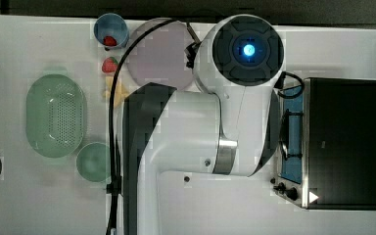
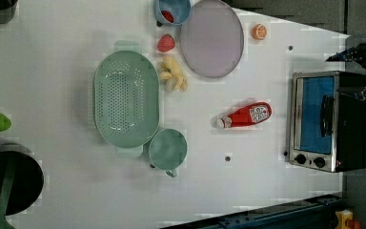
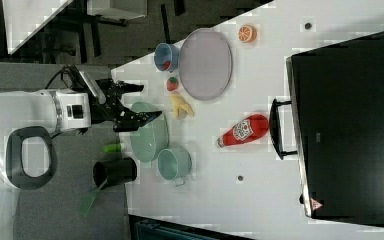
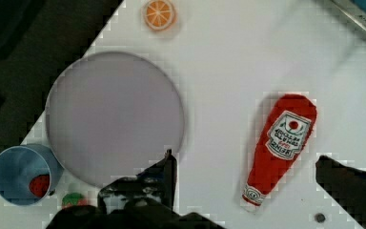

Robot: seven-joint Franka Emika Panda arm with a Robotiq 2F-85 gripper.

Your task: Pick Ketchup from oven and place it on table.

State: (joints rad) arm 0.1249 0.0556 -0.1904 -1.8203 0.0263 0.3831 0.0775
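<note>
Lying flat on the counter (image 2: 52,71), ketchup bottle (image 2: 244,115) is pointing its white cap away from the oven (image 2: 328,121); label writing unreadable; gripper (image 3: 139,103) jaws standing apart, holding nothing.

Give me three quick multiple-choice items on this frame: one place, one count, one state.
1. Where is the Ketchup?
A. inside the oven
B. lying on the table
C. on the purple plate

2. How many strawberries show in the left view?
A. two
B. one
C. four

3. How is the gripper?
A. shut on the Ketchup
B. shut, empty
C. open, empty

Key: 1 B, it lies on its side on the white table beside the oven. 2 A, one in the blue cup, one on the table beside it. 3 C, the right view shows spread fingers away from the bottle.
</note>
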